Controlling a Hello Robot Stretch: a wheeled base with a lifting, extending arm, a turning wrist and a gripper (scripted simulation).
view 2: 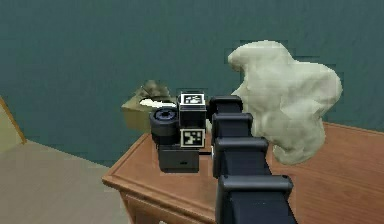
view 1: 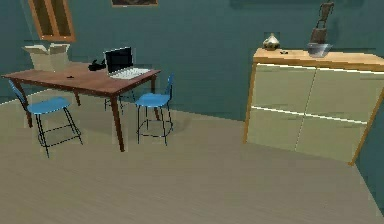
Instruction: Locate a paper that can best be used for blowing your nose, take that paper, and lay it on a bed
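Note:
In the arm side view a tan box with white paper sticking out of its top (view 2: 146, 103) is in the air past the far left edge of a wooden tabletop (view 2: 150, 175). My gripper (view 2: 160, 122) is at the end of the dark arm (view 2: 245, 165), left of the two white marker squares, directly in front of that box. I cannot tell whether the gripper holds anything, nor whether it touches the box.
A large cream lumpy object (view 2: 285, 95) stands on the same tabletop, right of the arm. The forward view has a wooden table (view 1: 80, 82) with a laptop (view 1: 123, 62) and cardboard box (view 1: 48, 55), blue chairs (view 1: 153, 100), and a cream-doored cabinet (view 1: 315, 105) carrying ornaments.

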